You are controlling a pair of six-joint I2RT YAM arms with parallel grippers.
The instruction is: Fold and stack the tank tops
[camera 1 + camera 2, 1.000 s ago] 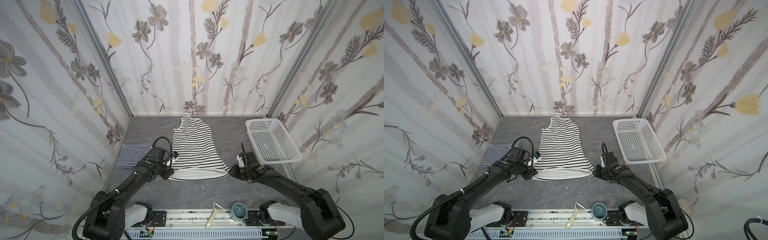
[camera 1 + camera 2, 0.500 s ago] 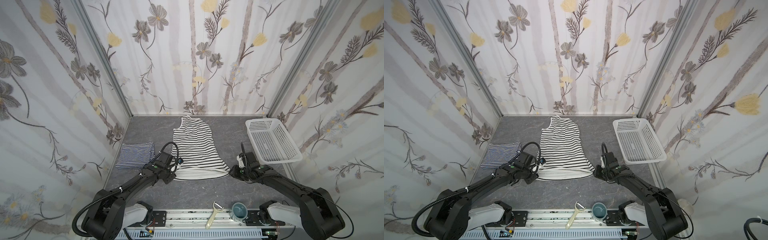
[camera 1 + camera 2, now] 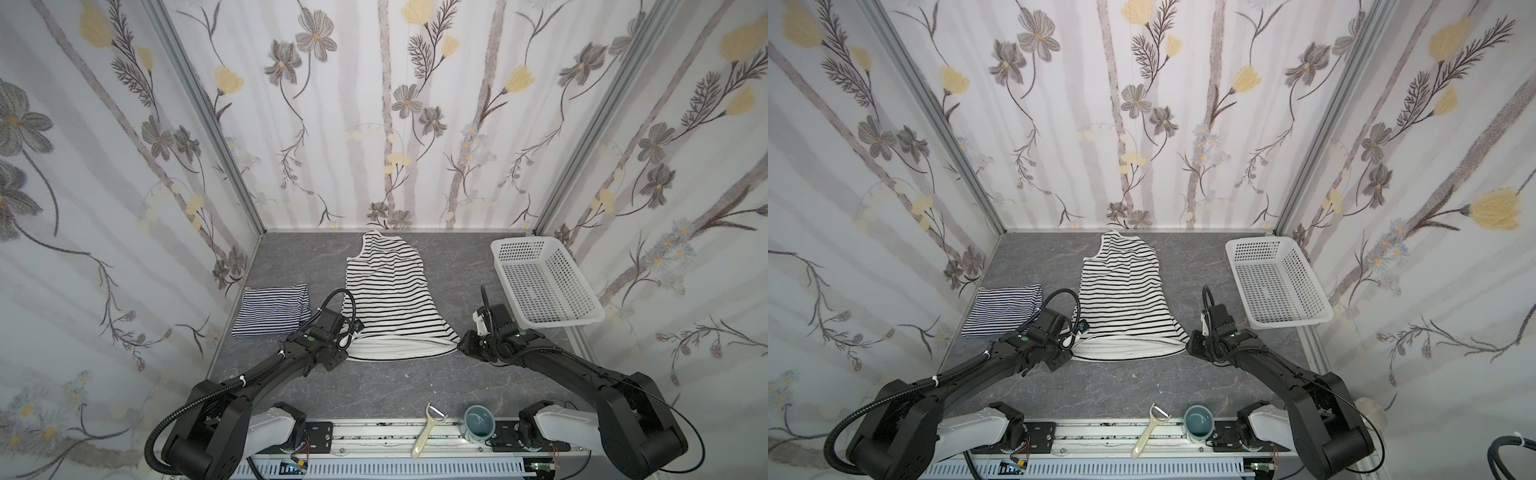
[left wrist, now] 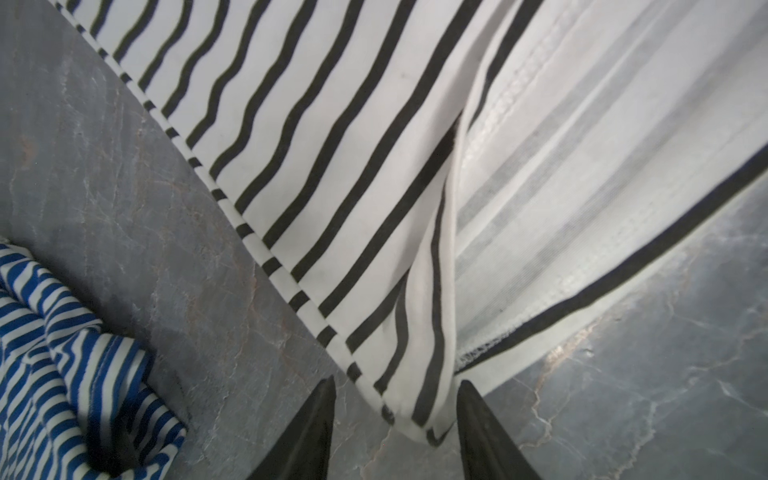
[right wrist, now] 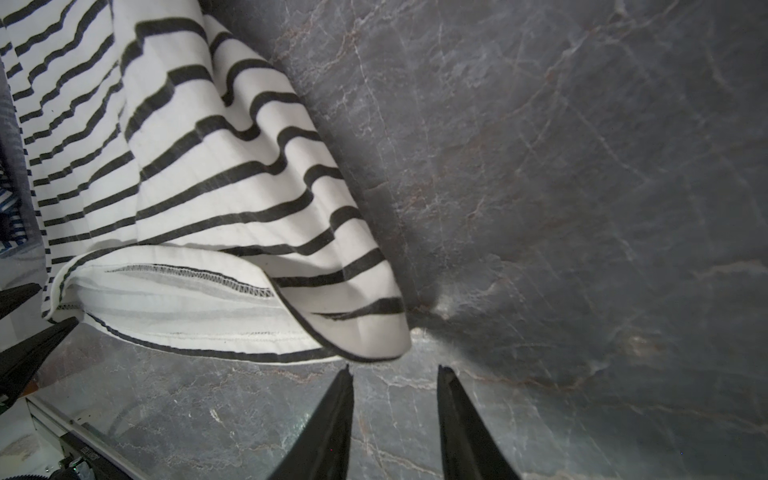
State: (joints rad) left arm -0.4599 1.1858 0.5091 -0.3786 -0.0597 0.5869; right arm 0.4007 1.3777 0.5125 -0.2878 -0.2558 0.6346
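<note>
The white tank top with thin black stripes (image 3: 390,299) (image 3: 1125,291) lies flat mid-table, neck toward the back wall, its upper hem layer slightly lifted. The navy-striped tank top (image 3: 270,309) (image 3: 1005,309) lies folded to its left. My left gripper (image 3: 351,343) (image 4: 395,380) is open at the hem's left corner, and the wrist view shows that corner (image 4: 415,395) lying loose between the fingertips. My right gripper (image 3: 463,345) (image 5: 395,370) is open at the hem's right corner (image 5: 365,336), its tips just short of the cloth with only table between them.
A white perforated basket (image 3: 544,286) stands at the right, close behind my right arm. A peeler (image 3: 428,428) and a blue cup (image 3: 478,424) rest on the front rail. Flowered walls close in the grey table (image 3: 395,386) on three sides.
My left gripper has shifted only slightly at the white top's left hem corner. The right arm has stayed put.
</note>
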